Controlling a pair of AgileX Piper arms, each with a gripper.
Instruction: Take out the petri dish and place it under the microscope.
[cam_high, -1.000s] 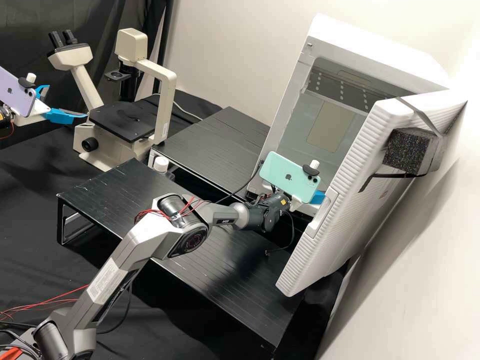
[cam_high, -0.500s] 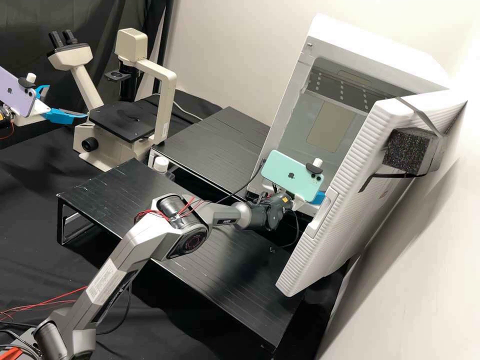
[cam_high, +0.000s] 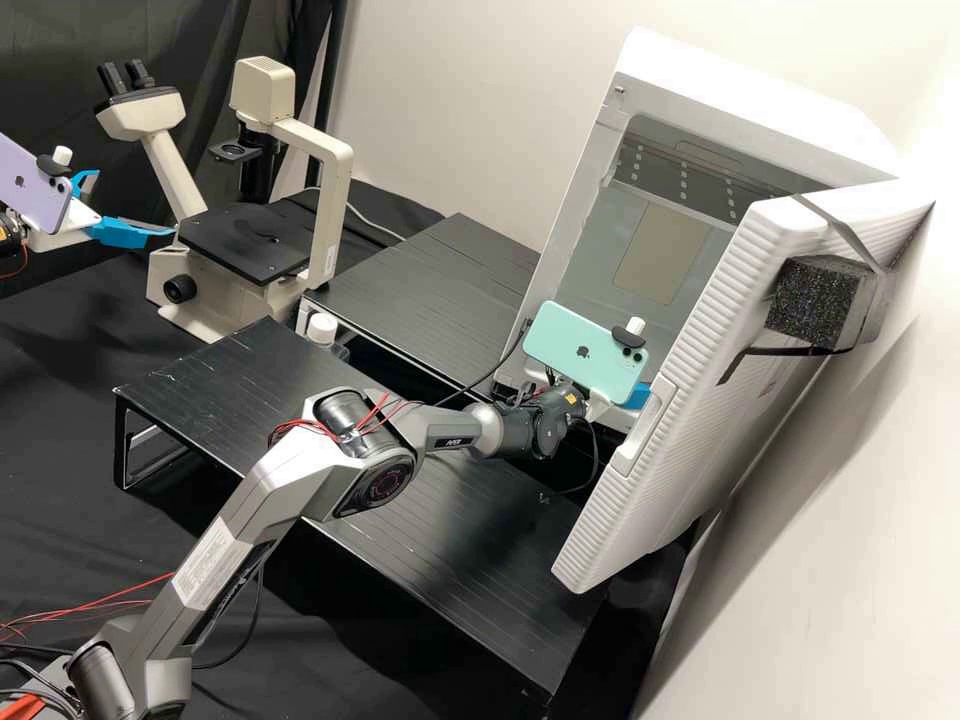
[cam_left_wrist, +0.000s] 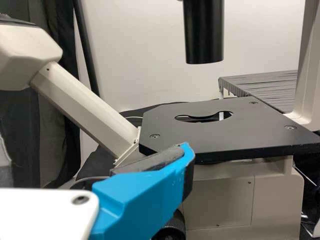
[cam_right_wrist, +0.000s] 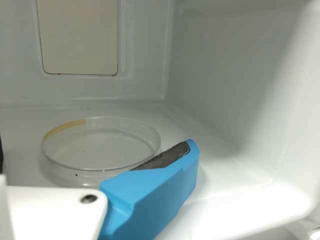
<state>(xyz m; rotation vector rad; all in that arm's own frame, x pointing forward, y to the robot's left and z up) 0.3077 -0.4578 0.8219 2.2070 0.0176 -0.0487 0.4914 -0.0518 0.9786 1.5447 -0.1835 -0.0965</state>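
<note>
In the high view my left gripper (cam_high: 133, 205) stands open beside the microscope (cam_high: 240, 245), its blue fingers apart with nothing between them. The left wrist view shows the left gripper (cam_left_wrist: 95, 150) near the black stage (cam_left_wrist: 255, 125) with its keyhole-shaped opening. My right gripper (cam_high: 635, 394), partly hidden by the green phone, is at the mouth of the white incubator (cam_high: 755, 85). In the right wrist view a clear petri dish (cam_right_wrist: 100, 150) with a yellowish strip on its rim lies flat on the incubator floor; the open right gripper (cam_right_wrist: 95, 150) has one finger close beside it.
The incubator's thick door (cam_high: 680, 400) is swung open to the right of the right gripper. Two low black stands (cam_high: 240, 400) lie below and behind the right arm, near a capped clear bottle (cam_high: 322, 330). A black tube (cam_left_wrist: 204, 35) hangs above the stage.
My right gripper and its phone have shifted slightly rightward in the high view, then held still over the last half second. The left gripper has kept its place.
</note>
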